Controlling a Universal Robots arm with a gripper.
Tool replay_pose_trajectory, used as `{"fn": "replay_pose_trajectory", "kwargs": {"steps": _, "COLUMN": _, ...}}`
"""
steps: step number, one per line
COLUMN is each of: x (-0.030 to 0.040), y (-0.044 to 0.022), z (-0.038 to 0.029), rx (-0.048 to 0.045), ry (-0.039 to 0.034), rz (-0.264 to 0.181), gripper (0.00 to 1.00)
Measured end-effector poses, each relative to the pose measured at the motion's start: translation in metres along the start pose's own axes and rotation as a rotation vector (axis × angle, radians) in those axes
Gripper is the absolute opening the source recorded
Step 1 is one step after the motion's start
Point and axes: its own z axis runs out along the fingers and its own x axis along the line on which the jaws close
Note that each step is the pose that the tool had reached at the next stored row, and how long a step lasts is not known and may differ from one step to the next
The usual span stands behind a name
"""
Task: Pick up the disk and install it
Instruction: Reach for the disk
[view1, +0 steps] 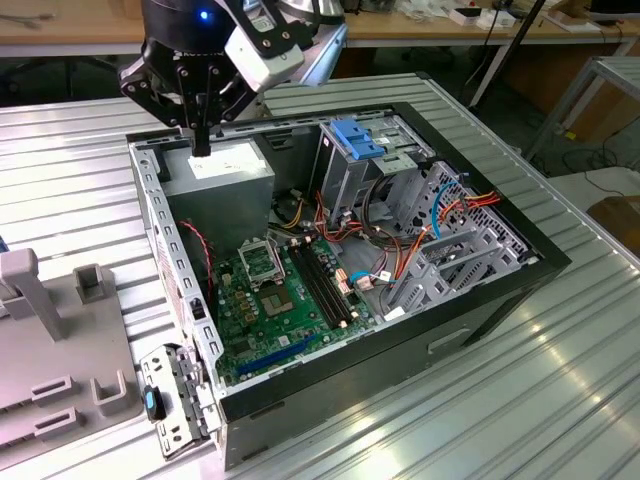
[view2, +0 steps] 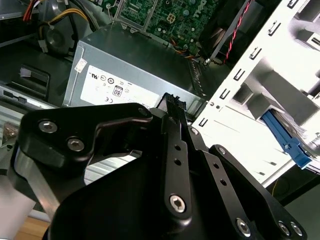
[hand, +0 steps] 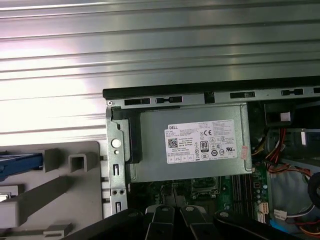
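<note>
gripper (view1: 201, 148) has its 2 fingers pinched together with nothing between them, hanging tip-down just above the grey power supply (view1: 225, 172) in a corner of the open pc case (view1: 470, 320). in the first wrist view we see a blue rail edge of the disk (hand: 20, 162), cut off by the frame, resting on the grey fixture (hand: 65, 195) just outside the case wall, well apart from the gripper.
</note>
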Motion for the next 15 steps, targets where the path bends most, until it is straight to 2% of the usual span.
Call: {"fn": "replay_pose_trajectory", "kwargs": {"steps": 15, "x": 0.0078, "y": -0.0006, "z": -0.0002, "rx": 0.0000, "ry": 0.0000, "rz": 0.000, "gripper": 0.11}}
